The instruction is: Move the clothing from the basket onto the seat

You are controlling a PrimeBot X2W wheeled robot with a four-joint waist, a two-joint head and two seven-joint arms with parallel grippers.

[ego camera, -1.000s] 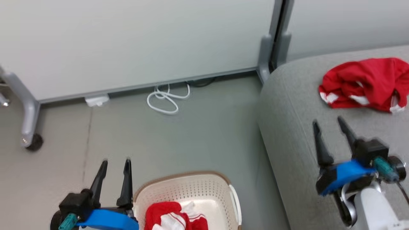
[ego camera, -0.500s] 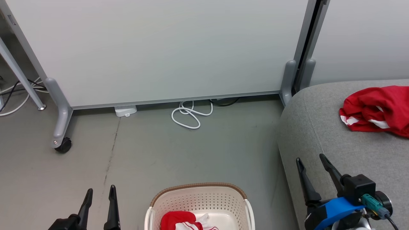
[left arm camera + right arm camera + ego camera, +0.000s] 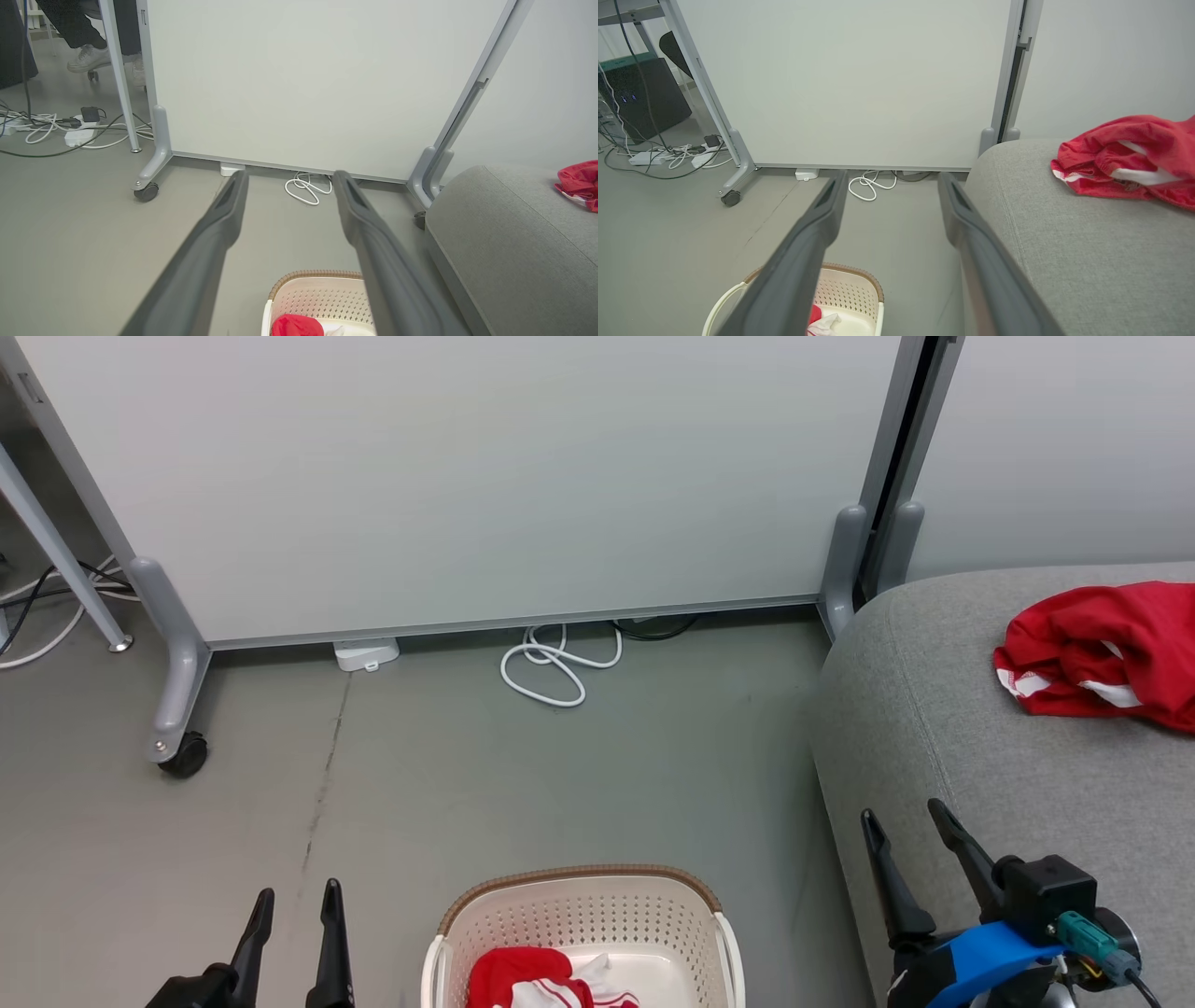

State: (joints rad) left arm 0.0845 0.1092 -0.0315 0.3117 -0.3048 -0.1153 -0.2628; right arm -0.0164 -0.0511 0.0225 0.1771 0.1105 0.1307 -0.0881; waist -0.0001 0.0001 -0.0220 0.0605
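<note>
Of the clothing, one red garment (image 3: 1102, 653) already lies crumpled on the seat (image 3: 980, 775) at the right edge of the head view, well in from the cushion's rounded corner. The other garment (image 3: 537, 978), red with white showing, sits in the basket (image 3: 579, 877) at the bottom centre of that frame, cut off by the lower edge. By my reading the task is about half done: one piece delivered, one left to lift out and carry across. The basket stands on the grey floor (image 3: 560, 784) just beside the seat's near side, so the carry looks short. The left gripper (image 3: 298, 889) shows at the lower left, to the left of the basket and apart from it. Its two fingers are parted with nothing between them, which its own wrist view confirms. The right gripper (image 3: 901, 808) shows at the lower right over the seat's front part, well short of the delivered garment, its fingers likewise spread and empty. Neither touches any cloth, so I judge a fresh reach into the basket comes next, though I cannot tell which arm will make it. Beyond, a white cable (image 3: 551, 667) lies coiled at the foot of a pale panel (image 3: 467, 476) across the top of the frame.
</note>
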